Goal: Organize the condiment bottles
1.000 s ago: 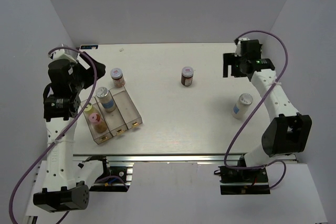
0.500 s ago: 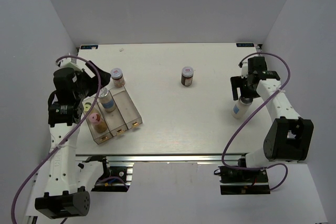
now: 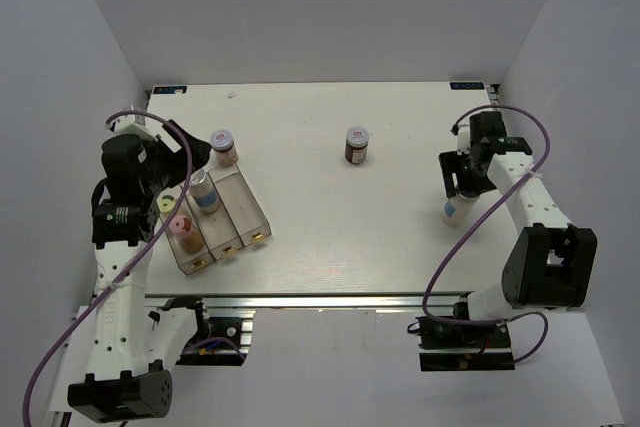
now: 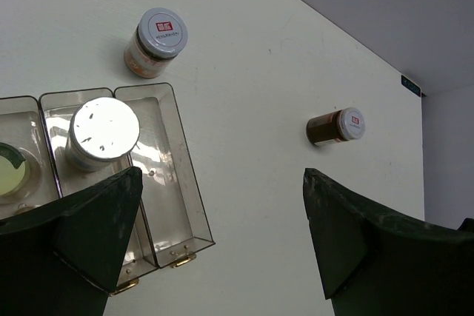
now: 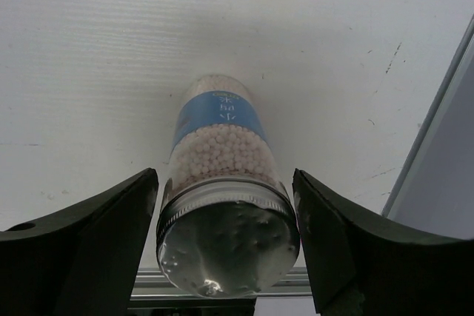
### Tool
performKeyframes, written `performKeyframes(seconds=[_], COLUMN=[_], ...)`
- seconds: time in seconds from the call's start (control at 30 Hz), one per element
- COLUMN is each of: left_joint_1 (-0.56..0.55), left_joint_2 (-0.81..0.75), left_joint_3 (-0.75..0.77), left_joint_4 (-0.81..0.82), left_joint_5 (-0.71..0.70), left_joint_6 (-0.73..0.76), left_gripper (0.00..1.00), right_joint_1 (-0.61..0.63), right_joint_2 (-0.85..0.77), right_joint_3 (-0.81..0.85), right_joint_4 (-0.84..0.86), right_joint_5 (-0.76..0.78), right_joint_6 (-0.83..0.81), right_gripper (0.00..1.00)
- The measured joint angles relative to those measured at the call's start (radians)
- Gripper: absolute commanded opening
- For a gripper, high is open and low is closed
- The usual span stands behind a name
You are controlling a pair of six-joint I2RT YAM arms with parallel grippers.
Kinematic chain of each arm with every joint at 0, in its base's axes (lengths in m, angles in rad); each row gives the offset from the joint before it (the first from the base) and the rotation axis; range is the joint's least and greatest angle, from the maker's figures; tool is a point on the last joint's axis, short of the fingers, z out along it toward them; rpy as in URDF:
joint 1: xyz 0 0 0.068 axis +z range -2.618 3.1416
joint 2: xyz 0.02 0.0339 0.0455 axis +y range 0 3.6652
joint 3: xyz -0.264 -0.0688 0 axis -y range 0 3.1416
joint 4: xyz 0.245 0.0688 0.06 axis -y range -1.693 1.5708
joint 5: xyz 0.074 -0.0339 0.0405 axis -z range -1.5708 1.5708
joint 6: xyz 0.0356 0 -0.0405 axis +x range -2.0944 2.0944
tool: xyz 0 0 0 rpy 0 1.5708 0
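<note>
A: On the white table (image 3: 340,237), what do we take first?

B: The arms, as the biggest things. We see the left arm (image 3: 115,267) rising along the left edge and the right arm (image 3: 525,197) along the right edge.

A: Then the clear tray (image 3: 248,213)?

B: Yes. It lies near the left arm, three long compartments side by side, set at a slant to the table's near edge.

A: And the grippers?

B: The left gripper (image 4: 222,183) hovers over the far end of the tray. Its jaws are spread wide, with only tray and table between them. The right gripper (image 5: 224,183) is low at the right side of the table, with one finger on each side of the blue-labelled jar (image 5: 221,146). That jar is full of white beads. The fingers stand very close to its silver lid, but we cannot tell whether they press on it.

A: Where do we find the other jars?

B: The silver-lidded jar (image 3: 203,190) stands in the middle compartment, at its far end. The pink-lidded jar (image 3: 182,228) and the yellow-lidded jar (image 3: 167,204) share the left compartment, with the yellow one farther back. The tan jar (image 3: 224,147) stands on the table just beyond the tray. The dark brown jar (image 3: 357,145) stands alone toward the far middle, well apart from the rest.
</note>
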Motion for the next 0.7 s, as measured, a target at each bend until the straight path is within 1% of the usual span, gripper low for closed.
performKeyframes(seconds=[0.07, 0.17, 0.3, 0.4, 0.53, 0.57, 0.63, 0.67, 0.7], left_joint_1=[0.000, 0.000, 0.000, 0.000, 0.000, 0.000, 0.000, 0.000, 0.000], left_joint_2=[-0.003, -0.004, -0.004, -0.003, -0.001, -0.001, 0.000, 0.000, 0.001], left_joint_3=[-0.006, -0.013, -0.017, -0.017, -0.017, -0.017, -0.017, -0.017, -0.017], left_joint_4=[0.000, 0.000, 0.000, 0.001, 0.001, 0.001, 0.001, 0.001, 0.001], left_joint_5=[0.000, 0.000, 0.000, 0.000, 0.000, 0.000, 0.000, 0.000, 0.000], left_joint_6=[0.000, 0.000, 0.000, 0.000, 0.000, 0.000, 0.000, 0.000, 0.000], left_gripper=[0.98, 0.98, 0.98, 0.98, 0.98, 0.98, 0.98, 0.98, 0.98], right_joint_1=[0.000, 0.000, 0.000, 0.000, 0.000, 0.000, 0.000, 0.000, 0.000], right_joint_2=[-0.006, -0.018, -0.038, -0.047, -0.048, -0.048, -0.048, -0.048, -0.048], right_joint_3=[0.000, 0.000, 0.000, 0.000, -0.001, -0.001, -0.001, -0.001, -0.001], right_joint_4=[-0.013, -0.021, -0.029, -0.038, -0.039, -0.039, -0.038, -0.039, -0.039], right_joint_5=[0.000, 0.000, 0.000, 0.001, 0.001, 0.001, -0.003, -0.005, -0.010], right_joint_6=[0.000, -0.002, -0.002, -0.002, -0.004, -0.005, -0.003, -0.004, -0.006], right_gripper=[0.85, 0.88, 0.87, 0.82, 0.70, 0.61, 0.50, 0.38, 0.33])
